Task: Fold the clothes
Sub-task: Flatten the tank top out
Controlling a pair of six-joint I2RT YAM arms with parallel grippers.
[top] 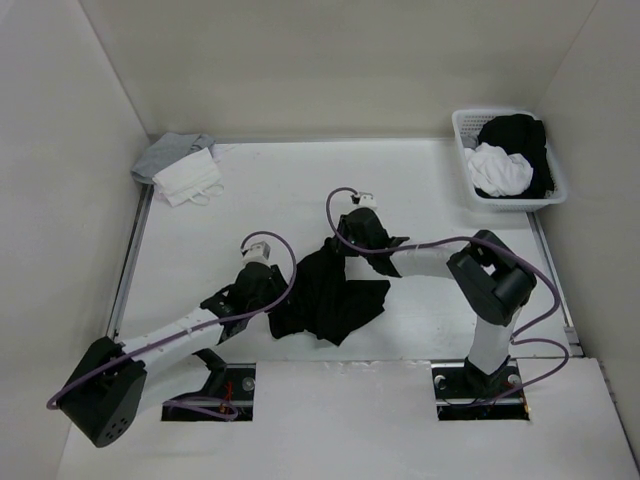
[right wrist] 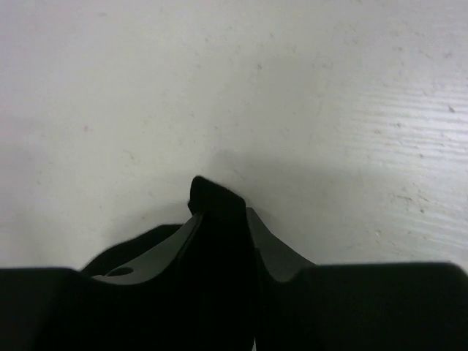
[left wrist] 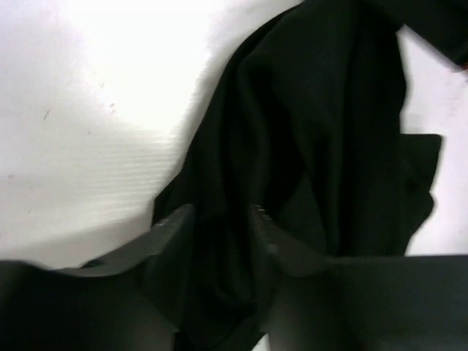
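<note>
Black cloth, limp and unfolded, heaps up near the middle of the white table [top: 420, 190] as two robot arms close in on it from either side: the black shirt [top: 330, 295] lies crumpled between them, one lobe trailing toward the near edge. The right hand [right wrist: 219, 212] is clamped on a peak of the fabric at the garment's far side, a dark tuft standing up between its fingers [right wrist: 274, 248]. The left hand [left wrist: 219, 216] sits at the shirt's left edge, narrowed, with folds of cloth running between and under its fingers; whether it actually has a pinch cannot be told from here. The material looks light and floppy, likely to sag, drag and bunch rather than hold a crease. By that reading it wants gripping at an edge or corner, a hem or shoulder seam, and not in the bulk of the pile. The table is matte and pale, faintly scuffed, and looks smooth enough for cloth to slide across. Plain white walls [top: 330, 70] box it in. A white basket [top: 463, 135] with dark and white laundry [top: 505, 160] stands in the far right corner. A white cloth [top: 188, 180] and a grey cloth [top: 170, 150] lie in the far left.
</note>
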